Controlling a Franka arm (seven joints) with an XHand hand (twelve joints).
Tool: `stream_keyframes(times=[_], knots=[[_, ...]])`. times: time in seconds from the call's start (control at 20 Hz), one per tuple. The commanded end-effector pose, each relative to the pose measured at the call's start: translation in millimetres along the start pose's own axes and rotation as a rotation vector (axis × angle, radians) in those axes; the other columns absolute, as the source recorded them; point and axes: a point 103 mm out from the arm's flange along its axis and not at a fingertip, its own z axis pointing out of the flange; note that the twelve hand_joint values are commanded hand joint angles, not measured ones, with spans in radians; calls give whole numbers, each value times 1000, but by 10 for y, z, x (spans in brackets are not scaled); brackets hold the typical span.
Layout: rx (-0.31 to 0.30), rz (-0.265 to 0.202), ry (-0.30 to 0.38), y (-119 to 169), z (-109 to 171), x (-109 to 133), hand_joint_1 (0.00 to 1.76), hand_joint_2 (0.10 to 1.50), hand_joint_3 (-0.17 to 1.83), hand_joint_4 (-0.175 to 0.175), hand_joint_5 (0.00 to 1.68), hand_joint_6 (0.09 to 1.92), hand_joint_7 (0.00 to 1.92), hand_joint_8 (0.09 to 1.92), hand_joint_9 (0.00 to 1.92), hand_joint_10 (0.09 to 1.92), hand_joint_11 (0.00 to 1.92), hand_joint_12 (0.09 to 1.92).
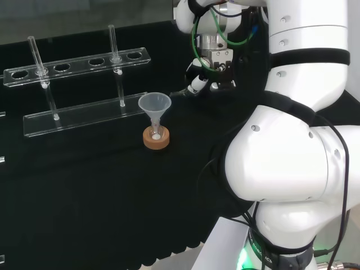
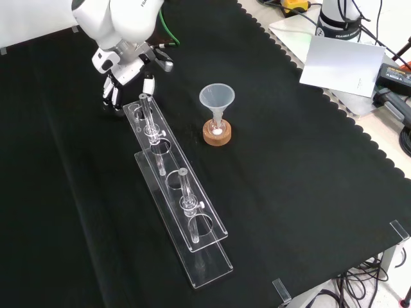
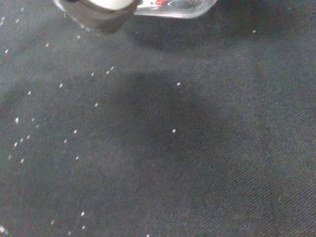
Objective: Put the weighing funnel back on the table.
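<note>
On the black cloth (image 1: 84, 197), nearest in the head view, the funnel (image 1: 154, 107) stands mouth up with its stem in a small flask (image 1: 156, 134) on a cork ring (image 1: 156, 142). Beyond the funnel and to its right, the hand (image 1: 198, 80) hangs low, fingers bent down and closed on the clear weighing funnel (image 3: 173, 7). The wrist view shows it against a fingertip (image 3: 106, 7), but I cannot tell whether it touches the cloth. Farther back, left of the funnel, a clear rack (image 1: 84, 115) stands on two upright rods.
</note>
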Motion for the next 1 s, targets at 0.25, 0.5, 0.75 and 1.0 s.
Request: stream_keyframes(times=[0.25, 0.5, 0.75, 1.0], knots=[[21, -36, -77, -133, -143, 46, 733, 765, 183, 19, 325, 161, 2, 453, 430, 87, 82, 1354], [-57, -44, -71, -332, -416, 87, 715, 743, 191, 21, 336, 114, 25, 442, 430, 87, 63, 1360], [-106, -40, -85, -586, -670, 181, 707, 739, 193, 19, 355, 112, 53, 462, 461, 87, 79, 1360], [-145, -22, -102, -880, -858, 334, 706, 735, 199, 19, 376, 103, 72, 487, 492, 87, 117, 1348]])
